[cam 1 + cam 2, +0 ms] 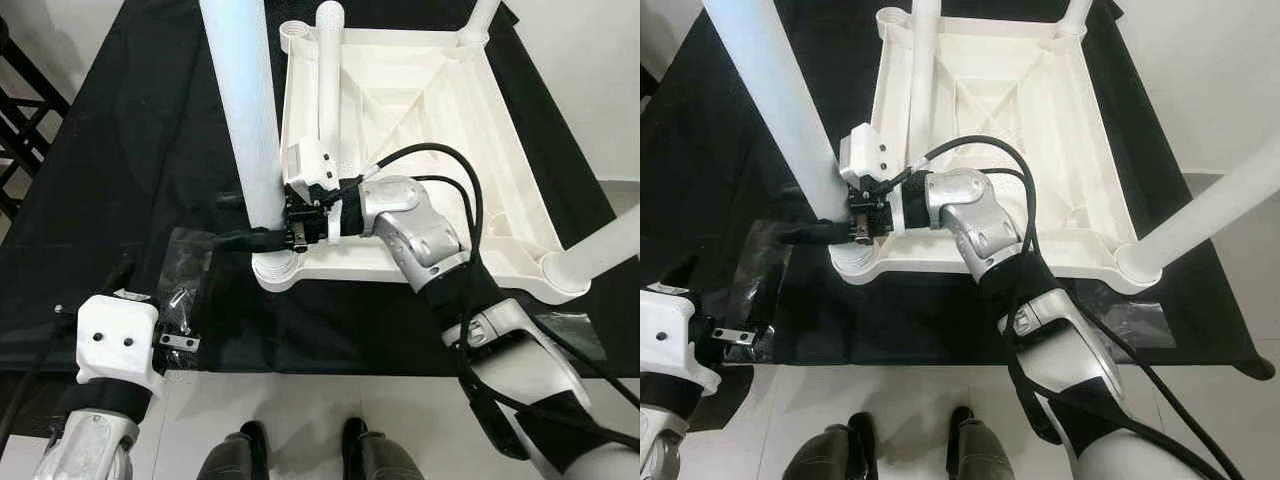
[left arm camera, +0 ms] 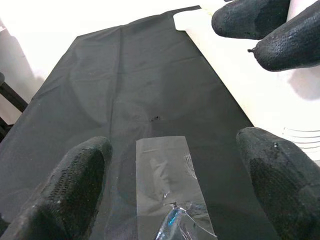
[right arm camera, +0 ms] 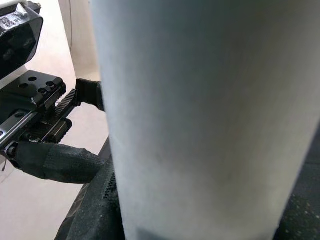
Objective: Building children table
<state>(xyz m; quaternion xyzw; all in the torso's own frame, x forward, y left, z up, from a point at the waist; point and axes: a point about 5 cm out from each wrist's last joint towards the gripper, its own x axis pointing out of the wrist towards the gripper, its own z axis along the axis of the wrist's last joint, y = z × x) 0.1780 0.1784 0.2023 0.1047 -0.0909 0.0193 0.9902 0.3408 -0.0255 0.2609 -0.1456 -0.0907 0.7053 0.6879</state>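
**Right gripper clamped on the near-left leg of the upturned white table**

At the near-left edge of the black cloth-covered work surface [image 1: 120, 150], the left gripper [image 2: 175, 165] hovers low with its two black fingers [image 2: 75, 185] spread apart and nothing between them. Just under and ahead of it lies a crumpled clear plastic bag [image 1: 185, 275], flat on the cloth, with shiny creases.

To the right of the bag stands the thick white cylindrical table leg [image 1: 245, 110], upright in the near-left corner socket of the white plastic children's table top [image 1: 420, 110], which lies upside down on the cloth with its ribbed underside facing up. The right gripper [image 1: 262, 222] reaches across from the right, over the near rim of the table top, and its black fingers [image 1: 245, 240] are closed around this leg just above the socket; in the right wrist view the leg's pale surface sits tight against the camera with one finger at its side.

Further right, a loose white leg lies in the table top along its left side, another white leg [image 1: 480, 20] stands at the far-right corner, and a fourth leg [image 1: 600, 250] stands in the near-right corner socket. The silver right arm [image 1: 420, 225] with its black cables crosses the table top's near edge.
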